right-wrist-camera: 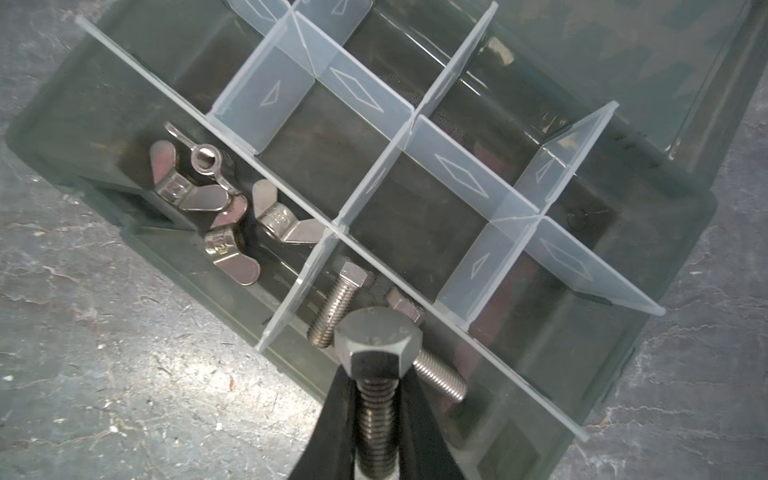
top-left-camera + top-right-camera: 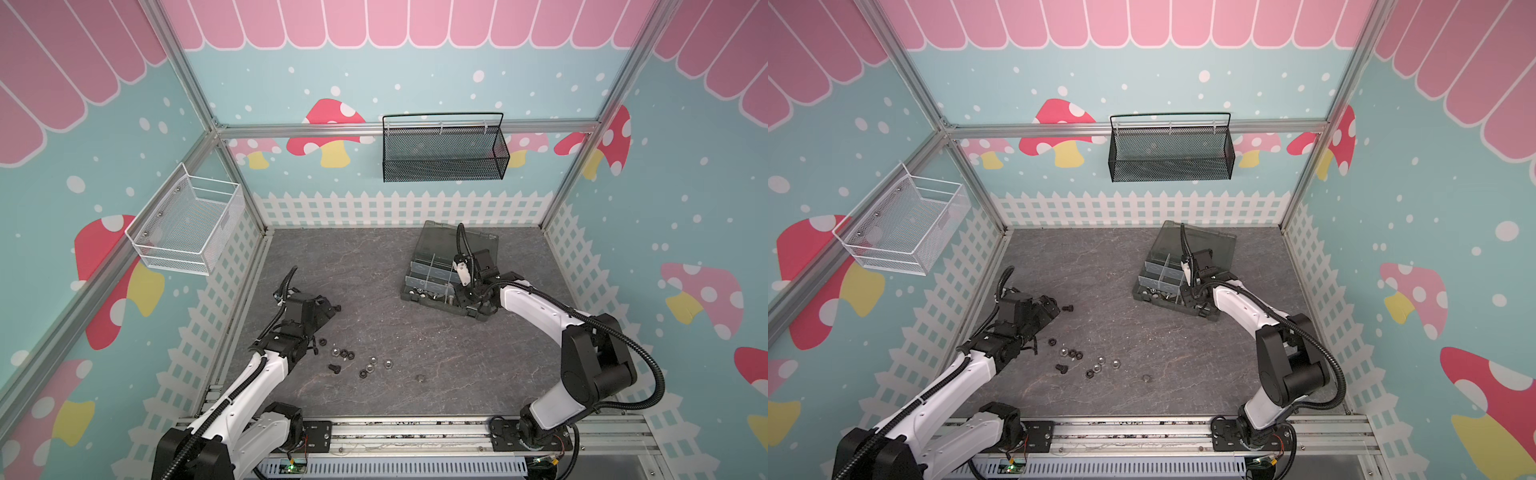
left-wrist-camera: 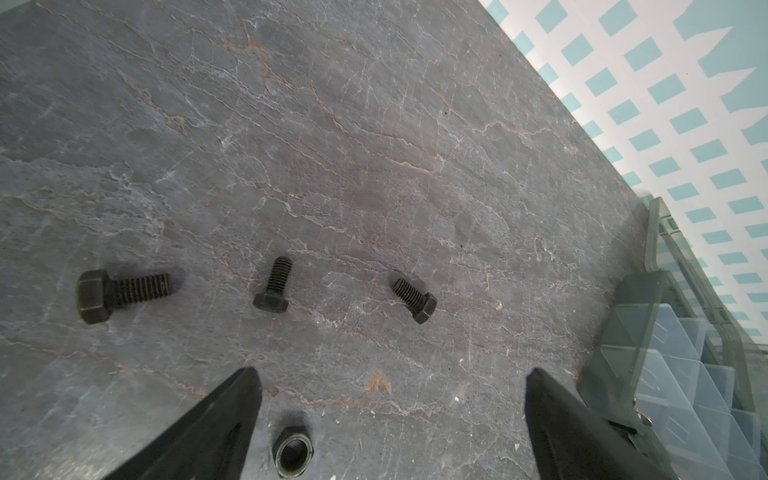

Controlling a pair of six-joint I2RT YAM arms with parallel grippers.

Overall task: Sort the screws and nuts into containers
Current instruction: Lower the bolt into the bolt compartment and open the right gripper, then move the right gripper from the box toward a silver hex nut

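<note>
– Where's the silver screw (image 1: 377,345)?
– Pinched by its shank in the right gripper (image 1: 377,376), lying along the jaws, head out over the organizer box (image 1: 62,104). Left gripper (image 3: 392,380) gapes wide above black screws (image 3: 272,286)

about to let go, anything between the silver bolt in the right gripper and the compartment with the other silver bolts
Nothing visible does. The right gripper clamps the silver hex bolt by its shank, head toward the compartment holding two silver bolts. The organizer box lid is open; the divider to the wing nuts stands aside.
</note>
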